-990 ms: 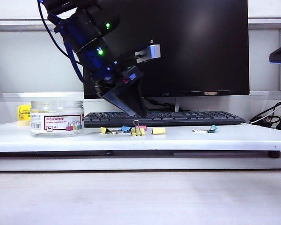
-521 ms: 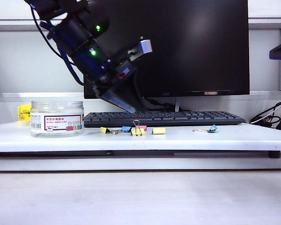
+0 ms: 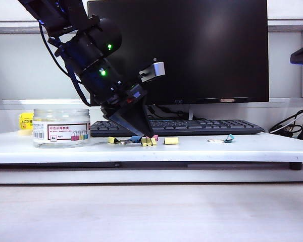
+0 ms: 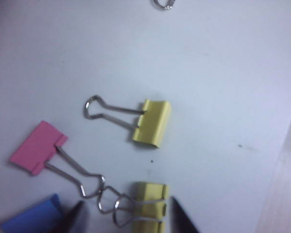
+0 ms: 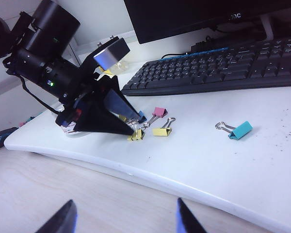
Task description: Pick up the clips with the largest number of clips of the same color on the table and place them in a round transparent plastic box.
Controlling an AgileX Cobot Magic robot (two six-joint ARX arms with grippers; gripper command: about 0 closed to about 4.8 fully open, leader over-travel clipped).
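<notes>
The left pincer point(image 3: 144, 135) reached down among the clips on the white table point(image 3: 217, 150), its fingers spread on either side of 1 yellow clip point(image 4: 149, 208) without pinching it. Another yellow clip point(image 4: 153, 123) lay just beyond, near a pink clip point(image 4: 36, 147). The round transparent plastic box point(image 3: 61, 127) stood well apart at the table's left, while the right pincer point(image 5: 122, 219) hung spread and empty over the table's near edge.

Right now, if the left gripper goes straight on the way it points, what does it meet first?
Most likely the yellow clip lying between the left gripper fingertips, then the white table. Depth is uncertain.
</notes>
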